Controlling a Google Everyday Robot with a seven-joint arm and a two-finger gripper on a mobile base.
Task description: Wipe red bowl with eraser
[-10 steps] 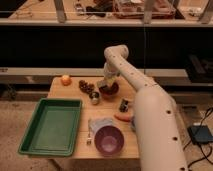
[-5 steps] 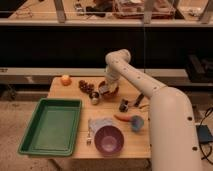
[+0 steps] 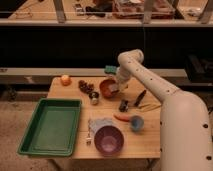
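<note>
Red bowl (image 3: 106, 88) is sitting at the far middle of the table (image 3: 150, 140), directly beneath the gripper (image 3: 116, 88), which is above its right rim. Finger opening cannot be told; the eraser itself is not discernible.

Gripper (image 3: 116, 88) sits above right rim of red bowl (image 3: 106, 88), back-centre of table (image 3: 150, 140). Tray (image 3: 51, 126) front-left. Purple bowl (image 3: 109, 139) front-centre, small cup (image 3: 136, 122) to its right. Round fruit, probably an orange (image 3: 65, 80), back-left.
</note>
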